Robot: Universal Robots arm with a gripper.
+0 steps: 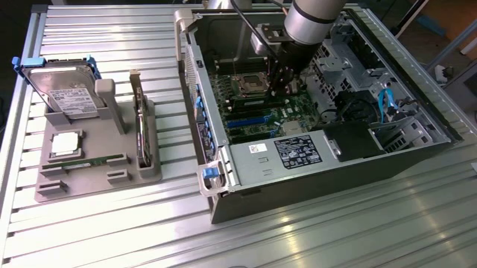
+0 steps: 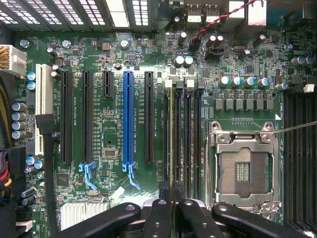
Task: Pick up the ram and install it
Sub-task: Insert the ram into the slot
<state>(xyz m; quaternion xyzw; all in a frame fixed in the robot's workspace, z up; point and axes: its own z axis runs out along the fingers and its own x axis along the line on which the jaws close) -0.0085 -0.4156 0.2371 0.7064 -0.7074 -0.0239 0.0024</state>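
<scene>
In the wrist view the ram (image 2: 172,144) shows edge-on as a thin yellowish-green line between the black fingers (image 2: 158,215). My gripper (image 2: 173,208) is shut on it. The stick runs in line with the outermost of the black memory slots (image 2: 190,139), on the side away from the empty CPU socket (image 2: 242,168). Whether it touches the slot I cannot tell. In the exterior view the gripper (image 1: 282,84) reaches down inside the open computer case (image 1: 313,173), over the green motherboard (image 1: 261,111).
On the exterior view's left a grey holder tray (image 1: 97,184) carries a silver hard drive (image 1: 63,92) with blue tabs, an upright expansion card (image 1: 140,128), a square chip (image 1: 66,142) and a green strip (image 1: 86,162). Case walls, drive cages and cables surround the arm.
</scene>
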